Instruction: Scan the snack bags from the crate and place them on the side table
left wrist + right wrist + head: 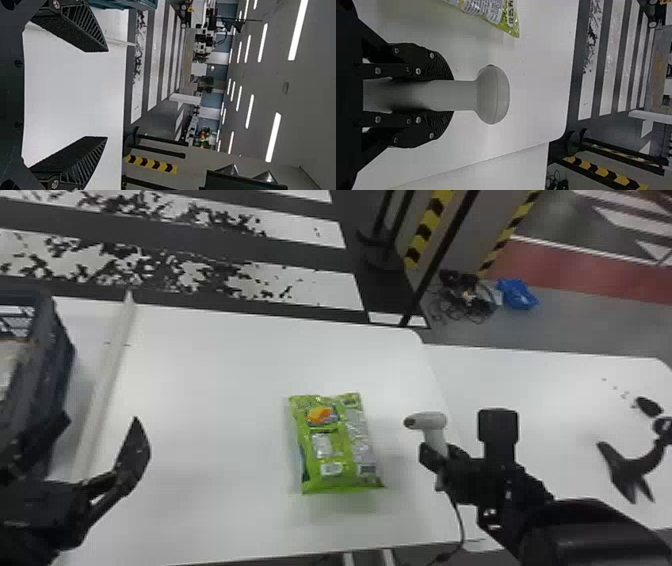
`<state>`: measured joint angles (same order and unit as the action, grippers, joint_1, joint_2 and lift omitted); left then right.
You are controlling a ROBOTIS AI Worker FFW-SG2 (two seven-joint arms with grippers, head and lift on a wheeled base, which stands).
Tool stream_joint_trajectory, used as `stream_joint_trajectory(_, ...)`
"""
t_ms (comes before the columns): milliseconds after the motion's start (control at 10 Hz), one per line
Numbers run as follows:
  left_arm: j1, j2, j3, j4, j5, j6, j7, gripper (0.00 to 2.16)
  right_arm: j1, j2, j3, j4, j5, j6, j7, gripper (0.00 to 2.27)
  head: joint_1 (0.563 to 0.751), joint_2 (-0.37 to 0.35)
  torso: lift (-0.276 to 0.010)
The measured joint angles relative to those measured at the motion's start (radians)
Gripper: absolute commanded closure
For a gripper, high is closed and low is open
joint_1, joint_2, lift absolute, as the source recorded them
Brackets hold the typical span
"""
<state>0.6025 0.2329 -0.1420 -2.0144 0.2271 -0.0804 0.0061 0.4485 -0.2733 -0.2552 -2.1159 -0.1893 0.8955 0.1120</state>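
Note:
My left gripper (97, 440) is open over the table's left part, near the crate (42, 355); in the left wrist view the left gripper (99, 94) has its fingers wide apart with nothing between them. A green snack bag (335, 442) lies flat on the white table, its printed label facing up. To its right, my right gripper (437, 457) is shut on the handle of a white scanner (427, 421). The right wrist view gives the right gripper (445, 95) around the scanner (494, 95), with a corner of the snack bag (494, 10) beyond.
The side table (550, 390) adjoins on the right, bearing a black forked stand (627, 470). A pale strip (107, 380) runs across the main table beside the crate. The scanner's cable (461, 525) hangs down toward the front edge. Striped posts stand behind.

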Motion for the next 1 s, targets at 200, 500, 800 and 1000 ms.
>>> stream_joint_trajectory(200,-0.001,0.001,0.0,0.002,0.005,0.0,0.0,0.09,0.061,0.018,-0.007,-0.13,-0.026,0.158,0.003,2.25,0.695,-0.272,-0.081)
stream_joint_trajectory(500,-0.001,0.0,0.001,0.004,0.007,-0.002,0.0,0.09,0.116,0.033,0.017,-0.265,-0.055,0.324,0.005,2.25,0.695,-0.229,-0.081)
stream_joint_trajectory(800,-0.001,0.0,0.002,0.01,0.009,-0.019,0.0,0.09,0.134,0.039,0.057,-0.35,-0.057,0.41,0.003,2.25,0.695,-0.187,-0.081)
stream_joint_trajectory(1000,-0.001,0.0,0.002,0.015,0.013,-0.03,0.0,0.09,0.134,0.042,0.083,-0.367,-0.056,0.421,0.003,2.25,0.695,-0.156,-0.081)
